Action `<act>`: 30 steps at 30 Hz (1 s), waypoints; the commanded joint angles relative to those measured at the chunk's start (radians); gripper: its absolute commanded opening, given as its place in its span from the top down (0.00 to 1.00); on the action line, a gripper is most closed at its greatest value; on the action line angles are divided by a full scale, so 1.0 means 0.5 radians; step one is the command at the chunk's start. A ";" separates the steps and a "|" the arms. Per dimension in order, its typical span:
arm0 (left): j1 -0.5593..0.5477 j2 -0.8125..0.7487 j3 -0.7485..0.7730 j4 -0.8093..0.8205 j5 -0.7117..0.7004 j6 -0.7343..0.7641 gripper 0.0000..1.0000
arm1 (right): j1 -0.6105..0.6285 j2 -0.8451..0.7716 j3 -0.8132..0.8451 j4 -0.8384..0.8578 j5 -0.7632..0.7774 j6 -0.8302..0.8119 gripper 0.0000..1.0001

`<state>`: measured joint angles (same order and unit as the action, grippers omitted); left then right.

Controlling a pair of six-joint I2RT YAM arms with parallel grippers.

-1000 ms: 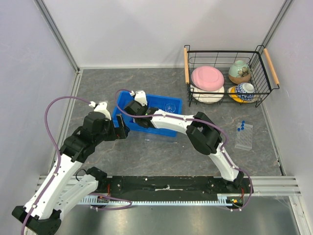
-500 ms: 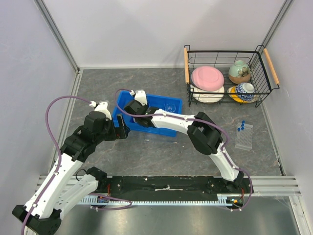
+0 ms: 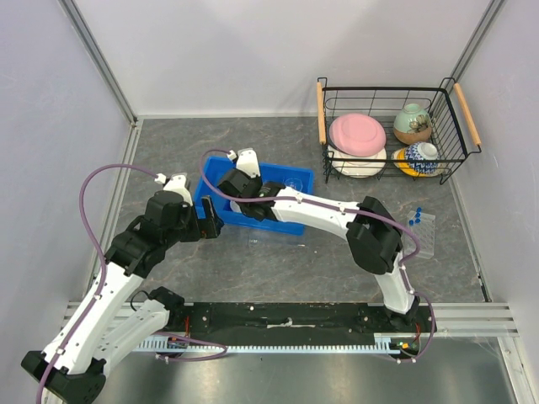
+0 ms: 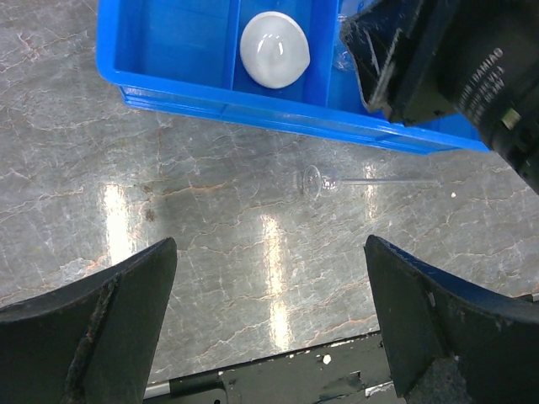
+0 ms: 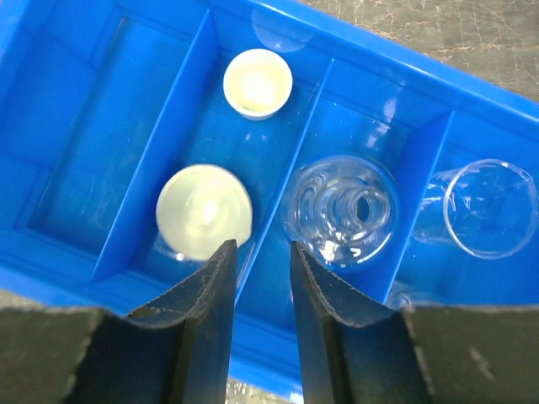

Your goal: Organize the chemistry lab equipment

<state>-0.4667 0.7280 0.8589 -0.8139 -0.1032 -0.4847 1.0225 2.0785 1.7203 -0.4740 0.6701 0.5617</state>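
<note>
The left gripper [image 4: 268,252] stands wide and empty above the table [image 4: 84,210]. Just ahead of it lies a thin glass rod [image 4: 337,181], and beyond that the blue tray [image 4: 168,50]. The right gripper [image 5: 261,252] hovers over the tray, jaws narrowly apart, gripping nothing. Ahead-left of it lie a large dish [image 5: 204,210] and a small dish [image 5: 258,82]. Ahead-right stand a flask [image 5: 341,210] and a beaker [image 5: 484,206]. The tube rack [image 3: 420,233] sits well apart, right.

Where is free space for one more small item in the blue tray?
The end compartment next to the white dishes is bare. The flask and beaker fill theirs. The table beyond the blue tray is also free.
</note>
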 commanded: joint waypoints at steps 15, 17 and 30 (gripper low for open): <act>0.004 0.047 0.123 -0.007 -0.131 0.095 0.00 | 0.148 -0.267 -0.311 0.052 0.046 0.064 0.59; 0.004 0.044 0.132 -0.026 -0.146 0.095 0.00 | 0.136 -0.224 -0.244 0.052 0.050 0.052 0.59; 0.004 0.026 0.175 -0.084 -0.196 0.098 0.00 | 0.118 -0.003 -0.017 0.034 -0.150 0.113 0.59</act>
<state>-0.4667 0.7498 0.9058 -0.8448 -0.1783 -0.4694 1.0832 2.0518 1.6829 -0.4721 0.6224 0.5903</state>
